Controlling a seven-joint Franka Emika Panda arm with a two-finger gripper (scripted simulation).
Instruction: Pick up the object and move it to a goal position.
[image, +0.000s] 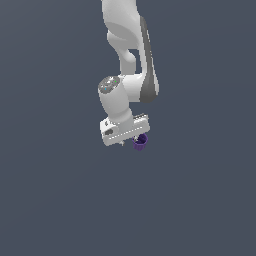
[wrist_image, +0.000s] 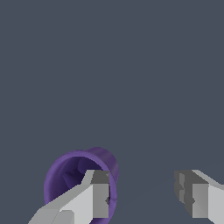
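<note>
The object, a small dark purple cup (image: 140, 142), shows just under the white gripper block, at the end toward the exterior view's right. In the wrist view the cup (wrist_image: 70, 173) turns its hollow opening to the camera. One grey finger (wrist_image: 97, 194) overlaps its rim. The other finger (wrist_image: 192, 197) stands well apart from the cup, with bare grey ground between the two. My gripper (wrist_image: 144, 192) is open and the cup is not between the fingers. From outside, the gripper (image: 131, 142) points down under the white arm. I cannot tell whether the near finger touches the cup.
A flat, uniform dark grey ground (image: 60, 200) fills both views. The white arm (image: 125, 60) comes down from the top of the exterior view. No other object and no goal marker shows.
</note>
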